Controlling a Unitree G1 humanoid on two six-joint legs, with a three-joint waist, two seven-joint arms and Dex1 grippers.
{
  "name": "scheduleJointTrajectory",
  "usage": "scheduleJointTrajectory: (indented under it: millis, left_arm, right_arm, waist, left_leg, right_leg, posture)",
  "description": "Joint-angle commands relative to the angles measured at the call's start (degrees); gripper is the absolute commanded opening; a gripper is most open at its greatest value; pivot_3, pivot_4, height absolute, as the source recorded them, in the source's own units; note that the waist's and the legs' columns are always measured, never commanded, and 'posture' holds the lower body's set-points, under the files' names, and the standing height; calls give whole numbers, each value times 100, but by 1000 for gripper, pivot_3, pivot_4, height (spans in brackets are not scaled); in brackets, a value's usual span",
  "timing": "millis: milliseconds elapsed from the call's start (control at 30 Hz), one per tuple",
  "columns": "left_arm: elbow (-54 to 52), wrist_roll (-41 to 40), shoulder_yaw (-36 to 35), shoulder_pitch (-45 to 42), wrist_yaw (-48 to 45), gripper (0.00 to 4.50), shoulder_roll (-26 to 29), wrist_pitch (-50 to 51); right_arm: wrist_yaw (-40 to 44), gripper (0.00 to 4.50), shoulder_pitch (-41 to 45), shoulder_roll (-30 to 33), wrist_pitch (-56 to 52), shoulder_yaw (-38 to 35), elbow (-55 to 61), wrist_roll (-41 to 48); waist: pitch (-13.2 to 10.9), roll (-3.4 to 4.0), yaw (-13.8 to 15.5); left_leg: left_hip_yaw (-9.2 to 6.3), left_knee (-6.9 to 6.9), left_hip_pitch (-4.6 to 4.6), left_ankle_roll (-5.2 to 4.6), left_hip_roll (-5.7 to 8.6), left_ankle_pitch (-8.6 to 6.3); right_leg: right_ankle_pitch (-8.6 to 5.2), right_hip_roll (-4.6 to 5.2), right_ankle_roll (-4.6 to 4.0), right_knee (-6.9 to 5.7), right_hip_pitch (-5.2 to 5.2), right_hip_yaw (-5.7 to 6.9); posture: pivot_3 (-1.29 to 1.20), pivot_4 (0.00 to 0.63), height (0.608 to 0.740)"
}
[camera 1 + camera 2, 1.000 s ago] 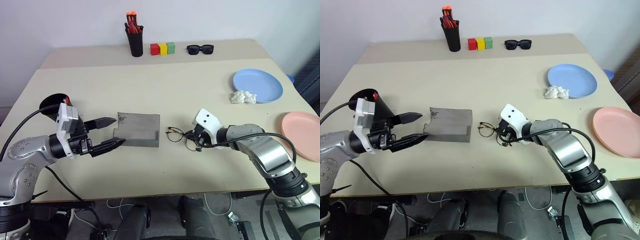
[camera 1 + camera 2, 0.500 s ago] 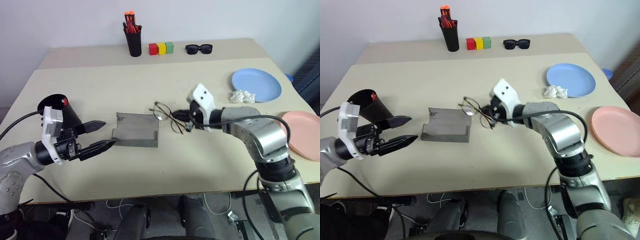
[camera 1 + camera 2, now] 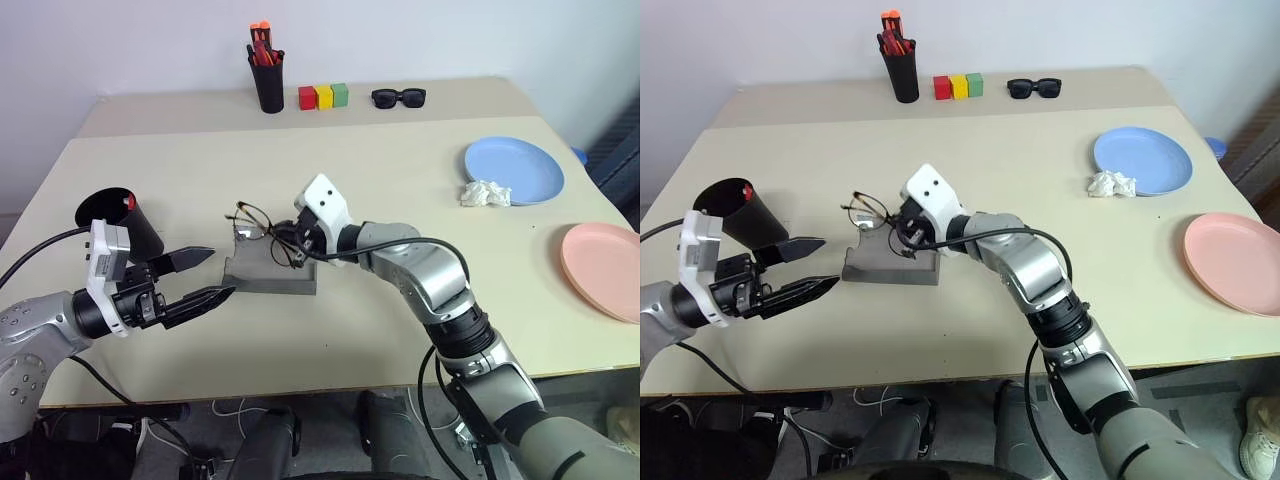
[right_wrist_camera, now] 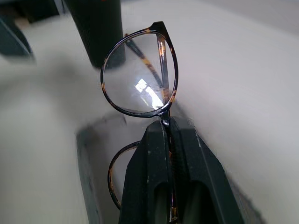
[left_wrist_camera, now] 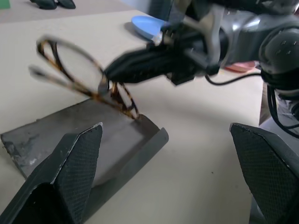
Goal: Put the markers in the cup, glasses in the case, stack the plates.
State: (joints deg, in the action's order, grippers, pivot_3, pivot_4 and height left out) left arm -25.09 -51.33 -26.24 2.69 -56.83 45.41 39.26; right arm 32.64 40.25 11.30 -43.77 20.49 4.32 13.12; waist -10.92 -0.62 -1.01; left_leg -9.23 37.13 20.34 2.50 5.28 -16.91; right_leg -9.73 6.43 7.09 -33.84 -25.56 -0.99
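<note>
Wire-rimmed glasses (image 3: 262, 230) are hanging over the open grey case (image 3: 272, 262), pinched at the bridge by the right gripper (image 3: 297, 240) — lowering them level should seat both lenses inside. Beside the case, the left gripper (image 3: 212, 275) is waiting with its fingers spread wide.

We saw the glasses (image 5: 86, 74) pinched in the right gripper's (image 5: 112, 74) fingers (image 5: 140, 63), above the case (image 5: 88, 140), beyond our own spread fingers (image 5: 70, 177).

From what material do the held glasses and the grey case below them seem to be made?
The glasses: thin frame, mottled brown and dark like tortoiseshell, probably plastic or coated metal; clear lenses that reflect a bright window. The case: matte grey with scuffed patches and a curved stiff edge, probably a hard shell with a leather-like cover.
</note>
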Motion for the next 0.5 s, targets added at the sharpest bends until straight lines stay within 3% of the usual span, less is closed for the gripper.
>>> scheduleJointTrajectory:
  millis: [33,233,500]
  left_arm:
    - [-223,-14,-61,17,83,4500,0,-150]
    - [-114,76,61,-106,113,4500,33,-245]
    - [-85,57,220,-412,237,4500,75,-146]
  right_arm:
    - [139,24,-176,172,167,209,155,-195]
    - [484,24,-290,564,320,559,431,-456]
    - [721,24,-328,637,391,581,566,-481]
  waist:
    - [0,0,-1]
    - [0,0,-5]
    - [0,-1,-1]
  left_leg:
    - [0,0,0,0,0,0]
    - [1,0,-2,0,0,0]
    - [1,0,-1,0,0,0]
  right_leg:
    - [0,0,0,0,0,0]
    - [0,-1,0,-1,0,0]
    - [0,-2,0,1,1,0]
  posture:
    - [0,150,740]
    - [0,150,740]
    - [0,150,740]
